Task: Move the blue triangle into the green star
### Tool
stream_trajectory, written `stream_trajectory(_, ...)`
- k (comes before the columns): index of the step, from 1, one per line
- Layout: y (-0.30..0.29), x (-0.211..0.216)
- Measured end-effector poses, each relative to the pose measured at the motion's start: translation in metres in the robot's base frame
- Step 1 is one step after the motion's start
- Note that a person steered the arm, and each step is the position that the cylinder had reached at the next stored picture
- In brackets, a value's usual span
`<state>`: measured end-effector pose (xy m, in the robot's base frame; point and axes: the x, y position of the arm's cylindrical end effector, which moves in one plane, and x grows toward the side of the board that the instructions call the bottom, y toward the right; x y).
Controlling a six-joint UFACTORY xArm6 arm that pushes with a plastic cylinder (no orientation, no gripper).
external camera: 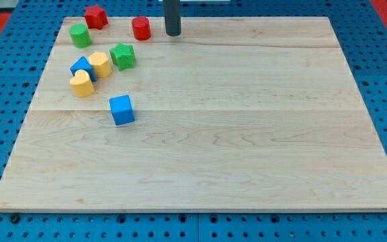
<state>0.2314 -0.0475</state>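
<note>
Blue triangle (82, 67) sits at the far left of the board (247, 154), wedged between two yellow blocks: one (101, 64) touching it on the right, a yellow heart (81, 84) just near of it. Green star (122, 56) lies right of that cluster, just beside the first yellow block. My tip (173, 33) stands at the far edge, right of the red cylinder (140, 28), well apart from the triangle. No jaws on this rod, so nothing to open or close.

Risk: the yellow block lies between triangle and star. A rightward push would likely drive it into the star first and shove the target away. A push off the triangle's centre may spin it out sideways.

Orientation: apex appears to point far. Long axis cannot be told; the yellow blocks hide much of it.

Blue cube (121, 109) is clear of the route.
</note>
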Motion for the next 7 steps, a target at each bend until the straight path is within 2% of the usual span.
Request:
stream_trajectory(1,-0.064,-0.007)
stream_trajectory(2,-0.074,-0.007)
stream_trajectory(3,-0.029,0.028)
stream_trajectory(4,-0.006,0.085)
stream_trajectory(5,-0.038,0.131)
stream_trajectory(7,-0.076,0.087)
